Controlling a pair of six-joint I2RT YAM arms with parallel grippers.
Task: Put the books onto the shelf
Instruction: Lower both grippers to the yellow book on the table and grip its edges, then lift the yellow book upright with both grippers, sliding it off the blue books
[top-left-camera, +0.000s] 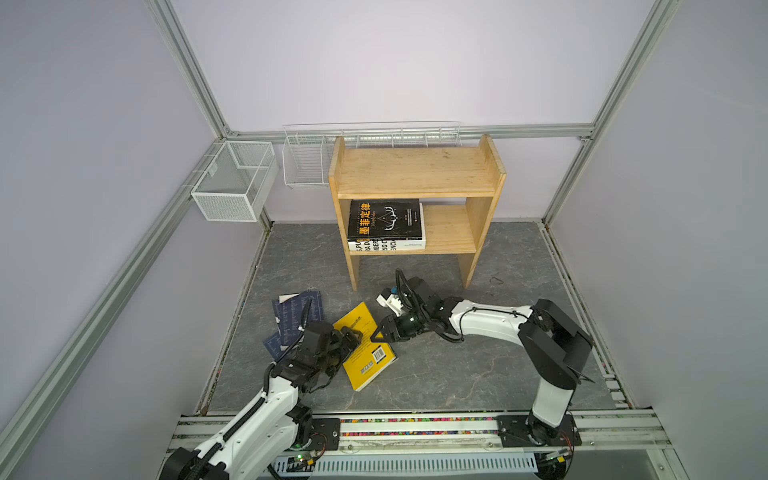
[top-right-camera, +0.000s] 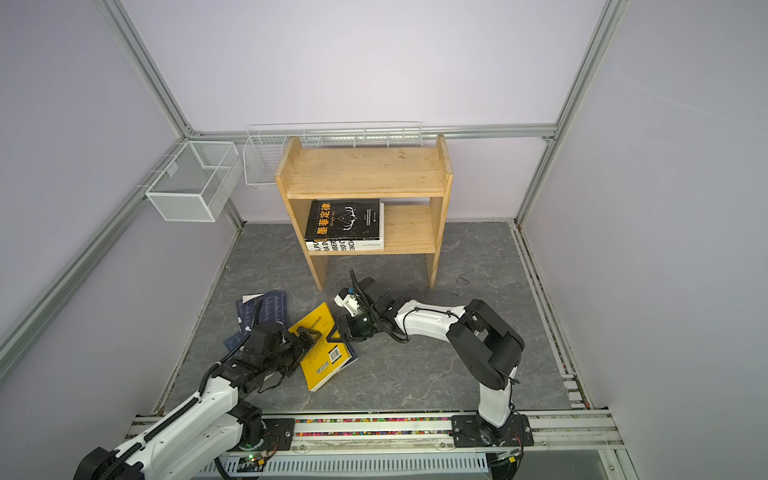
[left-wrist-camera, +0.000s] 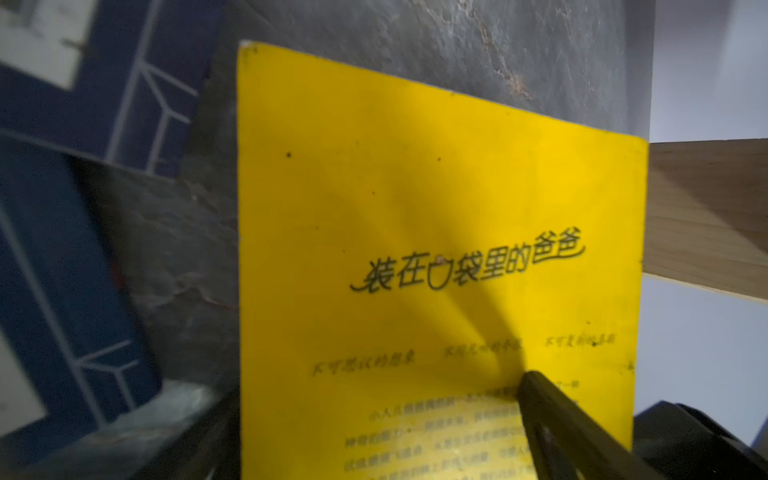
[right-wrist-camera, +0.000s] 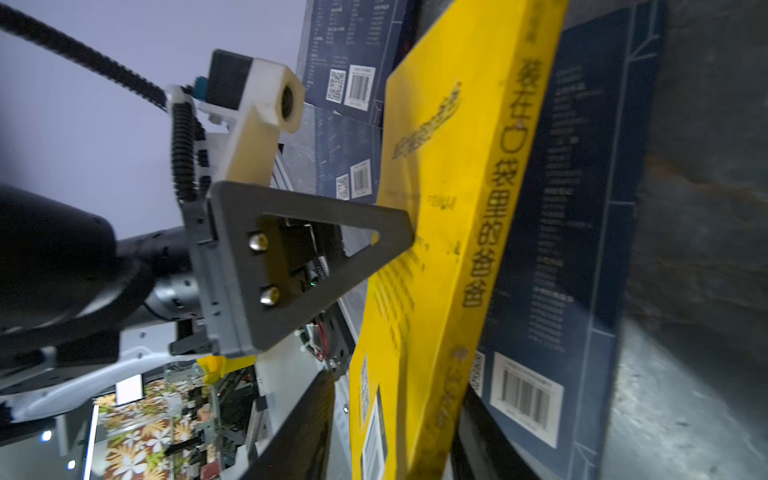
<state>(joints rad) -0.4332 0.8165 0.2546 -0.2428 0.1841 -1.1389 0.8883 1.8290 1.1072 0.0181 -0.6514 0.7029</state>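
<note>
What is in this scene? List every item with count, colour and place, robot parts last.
table: one, grey, underneath
shelf: one, light pine, back of table
white book: one, white, lower tier, left
black book: one, black, lying on the white book
yellow book: one, yellow, table, front centre
navy books: three, navy, table left; one under the yellow book
wire baskets: at least two, white, on frame rails
left gripper: one, black, open, fingertip on yellow cover
right gripper: one, black, astride the yellow book's edge

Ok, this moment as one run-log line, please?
left gripper: open, finger on yellow book | right gripper: astride its spine edge, grip unclear | shelf: black book on white book, lower tier
</note>
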